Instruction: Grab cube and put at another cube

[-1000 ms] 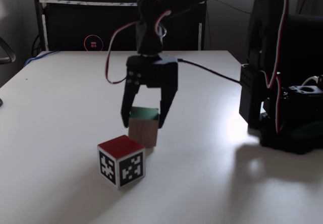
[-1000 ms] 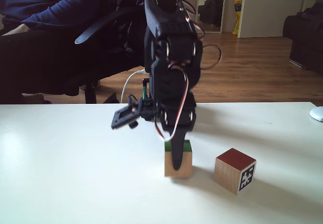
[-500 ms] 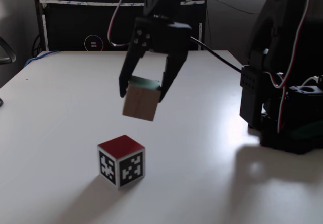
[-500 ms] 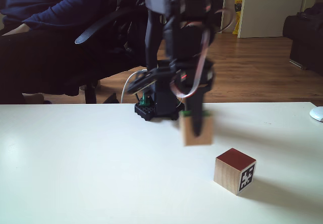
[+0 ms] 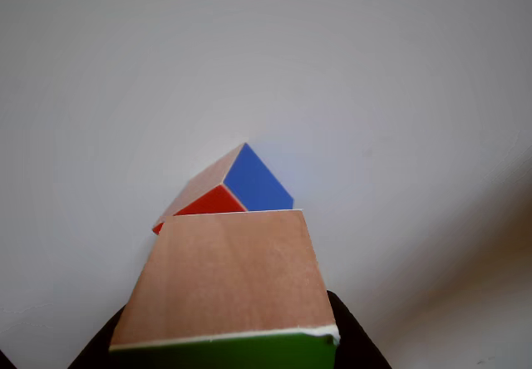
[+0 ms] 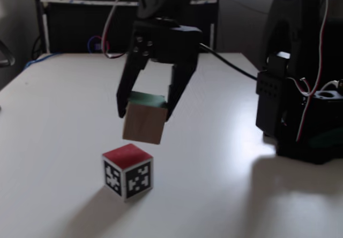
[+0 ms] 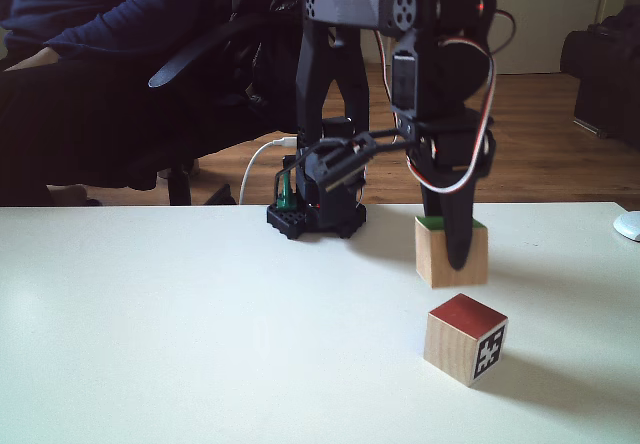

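In both fixed views my gripper (image 6: 144, 113) is shut on the cube (image 6: 142, 125), a light-wood block with a green top face, holding it in the air. The cube (image 7: 436, 256) hangs just above and slightly behind another cube (image 7: 462, 339), the block with a red top and black-and-white marker faces (image 6: 128, 171). Seen from the other view, the held cube (image 5: 229, 277) fills the lower middle, its green face and white chipped edge at the bottom. Beyond it lies the other cube (image 5: 253, 178), showing red and blue faces on the white table.
The arm's black base (image 6: 300, 114) stands on the white table (image 6: 53, 114), at the right in one fixed view. A black box (image 6: 80, 26) sits behind the table's far edge. A seated person in dark blue (image 7: 90, 64) is behind the table, and a white object (image 7: 628, 226) lies at its right edge.
The gripper lifted the green-faced cube off the table and carried it toward the other cube. It now hangs lower and closer to that cube than half a second ago.
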